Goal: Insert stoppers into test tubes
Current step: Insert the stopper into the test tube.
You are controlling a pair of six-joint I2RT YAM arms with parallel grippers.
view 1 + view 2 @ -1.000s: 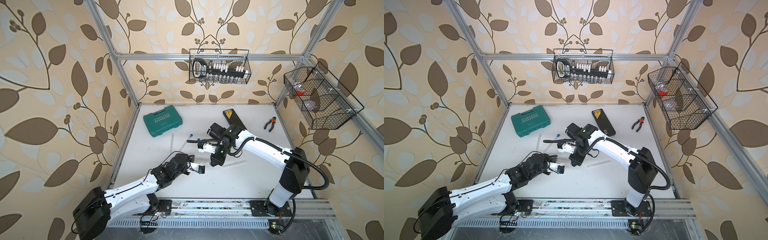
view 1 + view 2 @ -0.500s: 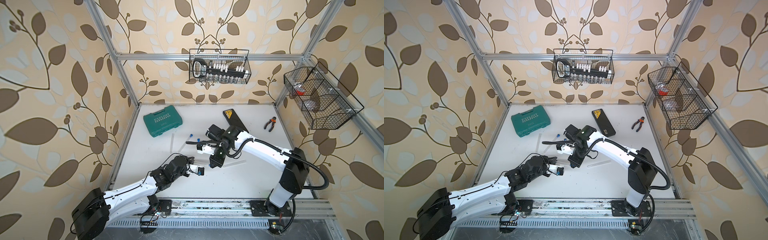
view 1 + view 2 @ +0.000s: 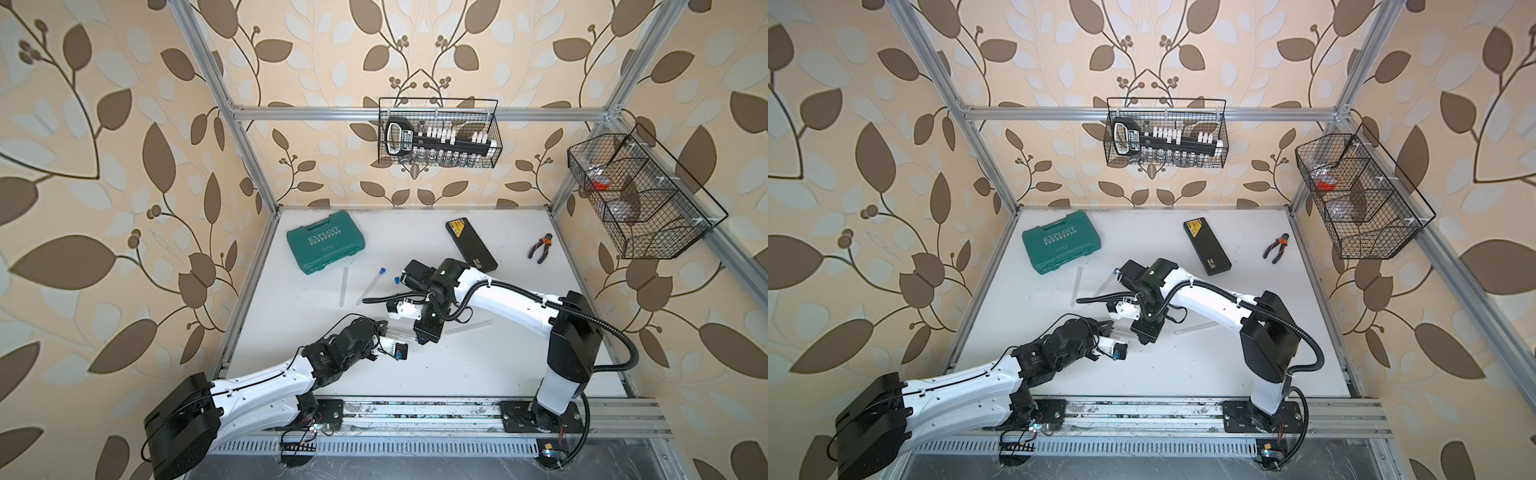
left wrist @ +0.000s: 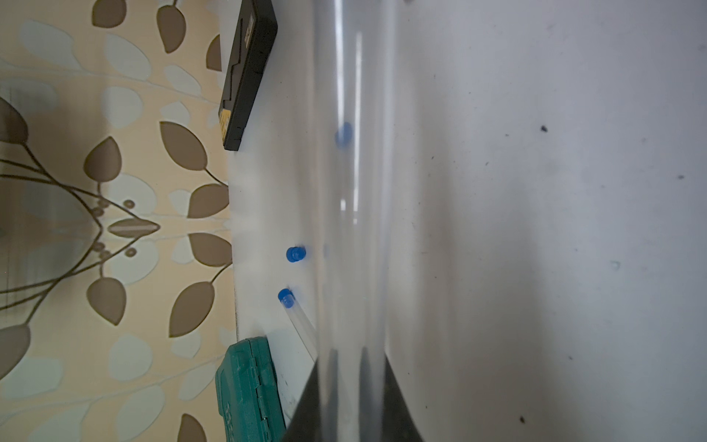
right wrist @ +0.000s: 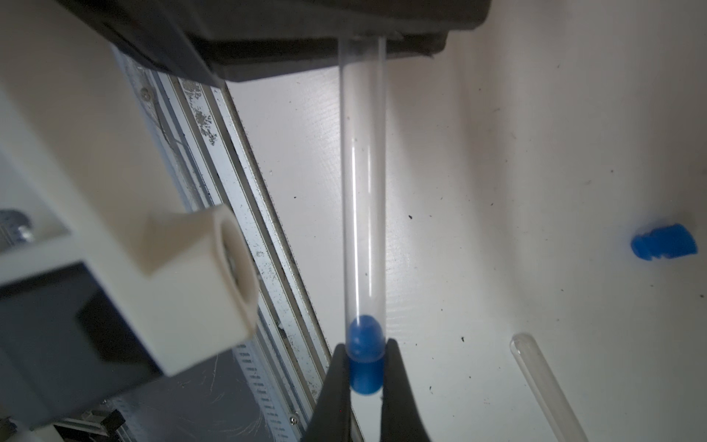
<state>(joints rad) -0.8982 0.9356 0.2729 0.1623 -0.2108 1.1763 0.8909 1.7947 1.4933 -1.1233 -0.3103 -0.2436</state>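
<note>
I count four test tubes. One, the held tube (image 5: 363, 191), is stretched between the two arms above the white table (image 3: 498, 374), in the near middle. The left gripper (image 3: 382, 327) is clamped on one end of it. The right gripper (image 5: 365, 348) pinches the gripped stopper (image 5: 366, 377), whose nose sits inside the tube's open mouth while its cap stays outside between the black fingers (image 5: 336, 382).

The other three tubes lie flat. The left bare tube (image 3: 343, 286) and the capped tube (image 3: 370, 287) lie side by side left of centre, just nearer than the green tool case (image 3: 326, 247). The right bare tube (image 3: 468, 326) lies just right of the right gripper.

The stoppers, all blue, also come to four:
- the gripped one
- the seated stopper (image 3: 382, 270), plugged into the far end of the capped tube
- a loose stopper (image 3: 397, 279) on the table just right of that
- a blurred blue spot (image 4: 343, 134), seen through the held tube in the left wrist view

The right wrist view shows a lone stopper (image 5: 663, 241) lying on the table apart from the grip. I cannot tell which of the loose ones it is.

Around them there is one green case, one black case (image 3: 471, 245) at far centre, and one pair of pliers (image 3: 540, 248) at far right. There are two wire baskets, the back basket (image 3: 438, 133) and the side basket (image 3: 640, 199).
</note>
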